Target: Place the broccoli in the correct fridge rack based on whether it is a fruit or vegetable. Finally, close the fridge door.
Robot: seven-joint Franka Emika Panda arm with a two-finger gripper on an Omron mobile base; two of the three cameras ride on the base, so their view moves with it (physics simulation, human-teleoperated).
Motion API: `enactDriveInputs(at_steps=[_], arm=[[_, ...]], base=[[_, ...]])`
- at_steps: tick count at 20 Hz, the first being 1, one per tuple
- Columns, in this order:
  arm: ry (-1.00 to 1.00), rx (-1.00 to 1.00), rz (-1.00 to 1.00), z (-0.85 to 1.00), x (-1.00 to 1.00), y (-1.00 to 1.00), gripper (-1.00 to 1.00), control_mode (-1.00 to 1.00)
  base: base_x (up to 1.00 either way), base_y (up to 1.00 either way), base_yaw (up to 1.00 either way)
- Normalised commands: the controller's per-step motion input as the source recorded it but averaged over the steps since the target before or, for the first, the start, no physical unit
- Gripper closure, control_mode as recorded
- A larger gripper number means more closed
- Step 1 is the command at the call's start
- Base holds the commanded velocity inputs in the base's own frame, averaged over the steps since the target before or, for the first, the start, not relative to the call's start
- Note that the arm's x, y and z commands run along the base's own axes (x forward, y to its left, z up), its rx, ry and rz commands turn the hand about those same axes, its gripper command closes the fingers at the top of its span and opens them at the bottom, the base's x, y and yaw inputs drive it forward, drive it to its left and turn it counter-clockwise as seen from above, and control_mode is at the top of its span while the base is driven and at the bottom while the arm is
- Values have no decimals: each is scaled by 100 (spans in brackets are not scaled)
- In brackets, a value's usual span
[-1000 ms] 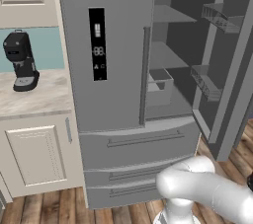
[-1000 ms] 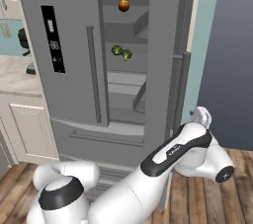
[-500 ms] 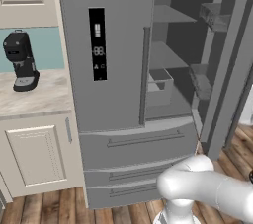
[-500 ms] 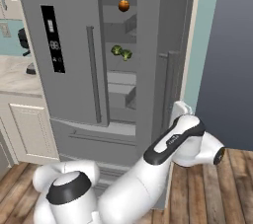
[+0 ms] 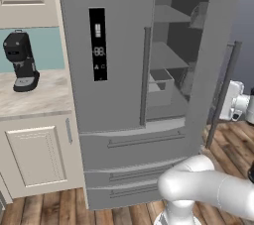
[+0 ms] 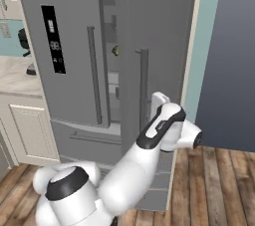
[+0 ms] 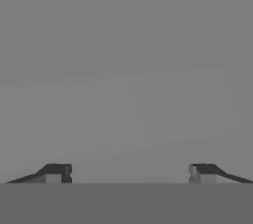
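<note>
Door (image 6: 164, 46) swung nearly shut, one broccoli (image 6: 115, 50)

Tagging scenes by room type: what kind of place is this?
A simulated home kitchen, most likely: a tall grey French-door fridge with its right door nearly shut, a black coffee machine on a pale counter, cream cabinets beneath.

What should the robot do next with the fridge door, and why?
Probably keep pushing the fridge door toward shut. It stands partly open, with a gap showing the fridge rack inside. The gripper is open and empty, facing a flat grey surface up close. The broccoli peeks through the gap, so closing seems to be what remains.
</note>
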Motion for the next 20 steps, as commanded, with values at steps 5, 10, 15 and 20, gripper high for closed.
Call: enactDriveInputs(at_steps=[5, 10, 15, 20], arm=[[-13, 0, -2, 6, 53, 82, -100, -100], [-6, -2, -13, 7, 50, 65, -100, -100], [0, -1, -19, 10, 60, 19, -100, -100], [0, 0, -22, 10, 62, 0, -100, -100]], base=[[0, 0, 0], [0, 0, 0], [0, 0, 0], [0, 0, 0]])
